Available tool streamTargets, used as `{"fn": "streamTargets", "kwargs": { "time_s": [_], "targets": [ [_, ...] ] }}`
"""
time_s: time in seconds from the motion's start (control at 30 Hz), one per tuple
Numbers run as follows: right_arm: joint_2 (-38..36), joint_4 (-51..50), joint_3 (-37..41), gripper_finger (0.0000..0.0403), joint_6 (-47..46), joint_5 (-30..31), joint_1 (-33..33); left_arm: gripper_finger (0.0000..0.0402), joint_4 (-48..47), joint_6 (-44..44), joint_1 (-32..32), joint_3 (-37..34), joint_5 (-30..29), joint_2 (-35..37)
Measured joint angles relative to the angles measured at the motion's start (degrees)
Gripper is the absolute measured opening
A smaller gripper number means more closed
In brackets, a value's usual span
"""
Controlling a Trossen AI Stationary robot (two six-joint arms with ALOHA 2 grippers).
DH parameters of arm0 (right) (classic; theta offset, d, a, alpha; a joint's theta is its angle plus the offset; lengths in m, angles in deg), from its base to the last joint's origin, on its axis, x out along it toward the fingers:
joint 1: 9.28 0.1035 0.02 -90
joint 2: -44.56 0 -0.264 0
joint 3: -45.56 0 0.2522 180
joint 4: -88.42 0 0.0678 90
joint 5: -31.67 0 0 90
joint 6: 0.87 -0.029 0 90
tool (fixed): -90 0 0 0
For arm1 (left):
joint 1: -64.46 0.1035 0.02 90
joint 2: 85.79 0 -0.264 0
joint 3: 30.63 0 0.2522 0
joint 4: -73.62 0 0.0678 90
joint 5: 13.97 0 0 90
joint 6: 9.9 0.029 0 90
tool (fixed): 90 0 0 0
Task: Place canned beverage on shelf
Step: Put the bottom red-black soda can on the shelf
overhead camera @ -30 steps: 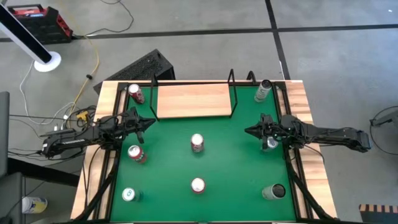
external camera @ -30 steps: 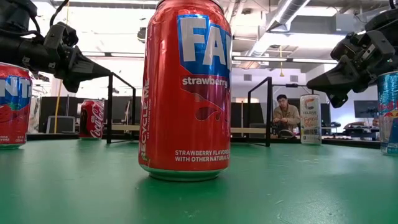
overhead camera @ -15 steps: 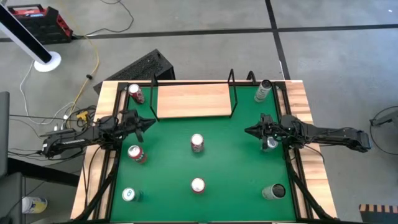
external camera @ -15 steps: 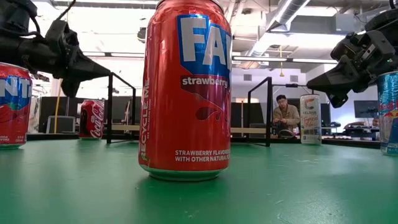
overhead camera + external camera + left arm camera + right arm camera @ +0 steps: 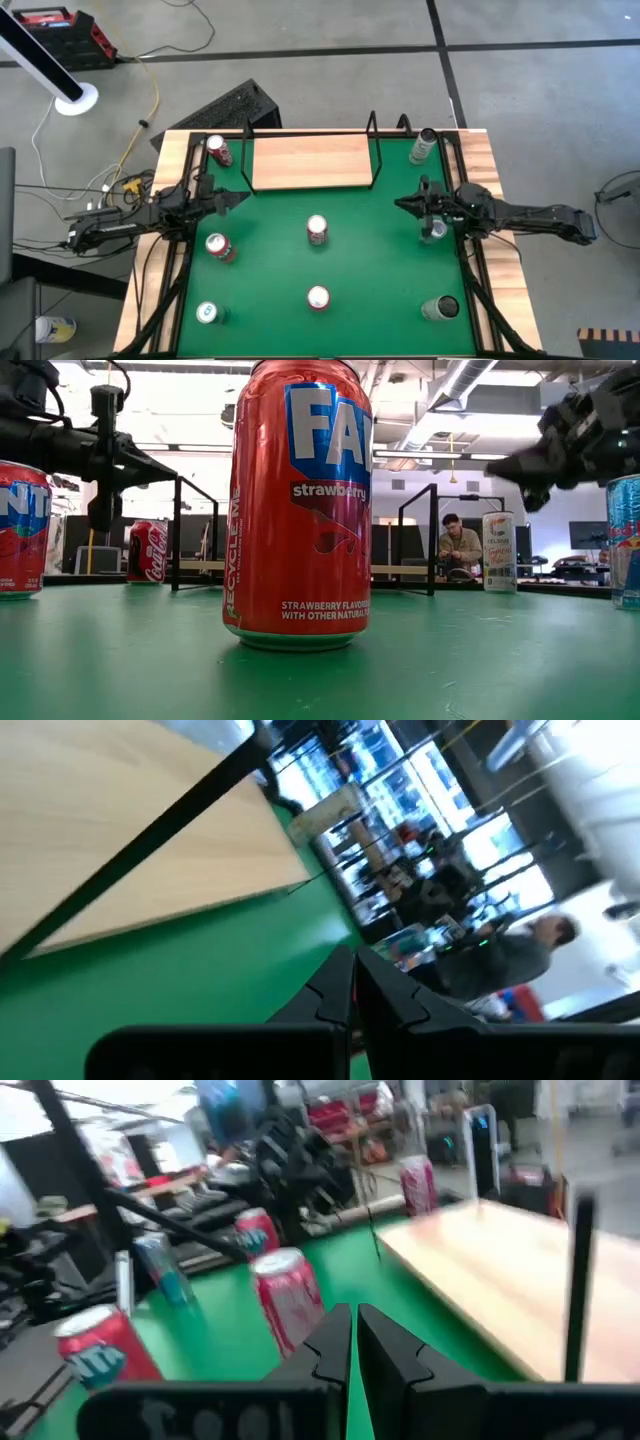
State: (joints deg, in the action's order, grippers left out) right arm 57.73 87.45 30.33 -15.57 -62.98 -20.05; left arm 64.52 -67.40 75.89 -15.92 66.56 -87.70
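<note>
The shelf [image 5: 312, 162], a pale-wood board with black wire ends, rests flat at the far middle of the green mat; it also shows in the left wrist view [image 5: 110, 830] and the right wrist view [image 5: 490, 1270]. Several cans stand upright on the mat, among them a red one at the centre [image 5: 317, 230] and a strawberry Fanta [image 5: 318, 298] [image 5: 298, 505] nearer. My left gripper [image 5: 240, 197] [image 5: 352, 982] hovers shut and empty left of the shelf's near corner. My right gripper [image 5: 400, 205] [image 5: 352, 1342] hovers shut and empty at the right, beside a blue can [image 5: 433, 230].
A red cola can [image 5: 218, 150] stands left of the shelf and a tall pale can [image 5: 424, 145] right of it. Other cans stand at left [image 5: 217, 246], near left [image 5: 208, 313] and near right [image 5: 440, 309]. A person [image 5: 460, 545] sits beyond the table.
My left gripper has rolled about its own long axis, both grippers staying shut. My right gripper has also risen a little. No can has moved.
</note>
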Motion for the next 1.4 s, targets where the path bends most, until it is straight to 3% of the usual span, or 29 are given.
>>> {"fn": "streamTargets", "kwargs": {
  "time_s": [0.13, 0.3, 0.43, 0.6, 0.8, 0.9, 1.03, 1.4],
  "targets": [
    [0.34, 5.57, -4.72, 0.0048, -0.54, 4.78, -0.02, 0.0000, 11.03, 6.14, -0.03, 0.04, 0.32, 0.04],
    [4.52, 6.31, -16.96, 0.0048, 2.92, 4.59, 0.34, 0.0000, 19.12, 20.94, -0.03, 1.16, -1.15, -0.04],
    [14.07, -4.69, -30.99, 0.0048, 4.93, 4.61, 1.62, 0.0000, 18.93, 29.83, -0.03, 4.28, -0.47, -2.18],
    [29.26, -19.43, -47.94, 0.0047, 6.20, 5.05, 4.15, 0.0000, 14.54, 37.49, -0.05, 11.61, 8.42, -9.00],
    [42.77, -34.59, -62.83, 0.0047, 0.55, 4.96, 7.24, 0.0000, -5.36, 44.46, -0.05, 23.78, 13.33, -18.44],
    [47.42, -37.83, -66.59, 0.0047, -5.12, 4.83, 9.96, 0.0000, -14.23, 44.93, -0.05, 28.58, 13.23, -22.49],
    [53.18, -35.54, -67.71, 0.0047, -5.80, 5.09, 14.17, 0.0000, -20.57, 48.02, -0.24, 32.42, 15.75, -26.53],
    [65.53, -27.54, -67.98, 0.0021, -2.96, 11.96, 21.36, 0.0000, -17.24, 54.35, -3.63, 32.99, 18.21, -37.06]
  ]
}}
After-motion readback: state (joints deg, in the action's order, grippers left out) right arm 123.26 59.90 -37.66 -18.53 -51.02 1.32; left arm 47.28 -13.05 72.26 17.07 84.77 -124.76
